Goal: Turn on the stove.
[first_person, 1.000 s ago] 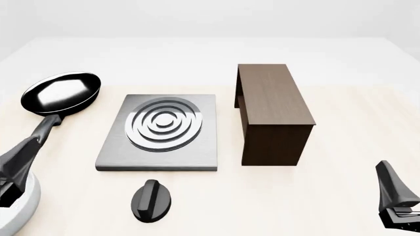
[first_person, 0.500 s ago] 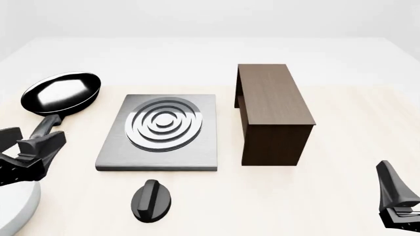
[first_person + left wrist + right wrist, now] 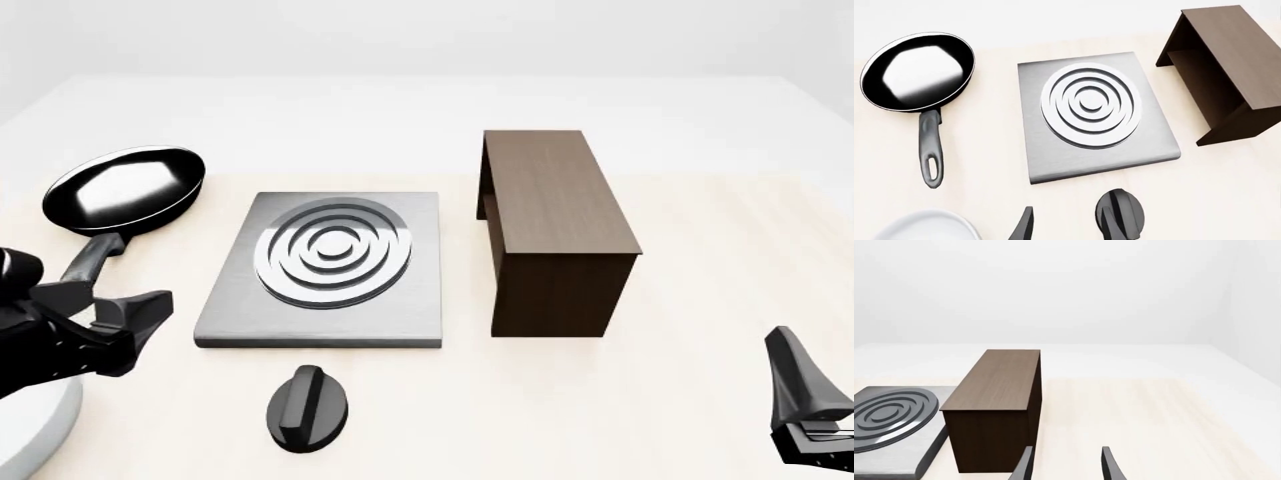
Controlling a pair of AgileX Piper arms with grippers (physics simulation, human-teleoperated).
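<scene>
Four raised rings (image 3: 336, 252), apparently unlit stove (image 3: 400, 315).

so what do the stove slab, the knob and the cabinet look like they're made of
Stove slab: brushed grey metal, going by its fine streaks and dull sheen. Knob: glossy black, probably plastic, with soft highlights. Cabinet: dark brown wood or veneer, matte, with faint grain lines.

Mock kitchen set-up, rendered, not a real room. Pale wood-grain table (image 3: 667, 400) against blank white surroundings, no walls or fittings visible. Kitchen cues: grey stove slab (image 3: 324, 270) with silver burner rings at centre; its loose black knob (image 3: 308, 407) at 6 o'clock; black frying pan (image 3: 124, 190) at 10 o'clock; dark brown wooden cabinet (image 3: 554, 230) at 3 o'clock.
</scene>
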